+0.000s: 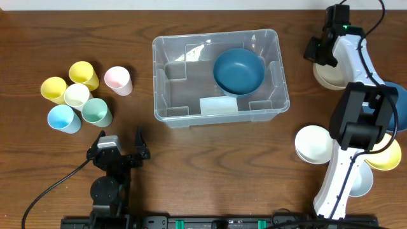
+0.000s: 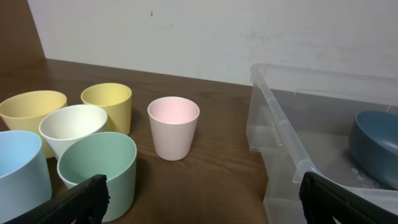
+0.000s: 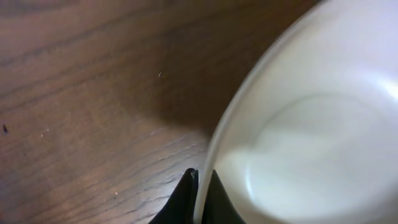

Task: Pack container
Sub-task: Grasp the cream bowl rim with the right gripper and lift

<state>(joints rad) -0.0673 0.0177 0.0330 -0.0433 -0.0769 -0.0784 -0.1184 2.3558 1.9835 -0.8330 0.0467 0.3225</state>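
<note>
Right wrist view: the right tool is pinched shut on the rim of a cream bowl, with only its fingertips over the edge. On so thin a hold the bowl may swing or slip when lifted. A tilted bowl could then catch the wall of the container, which sits mid-way across the counter with a blue bowl inside. The right arm reaches to the far right corner, wrist bent down. The left tool gapes wide, holding nothing, its arm folded at the near edge, facing the cups.
</note>
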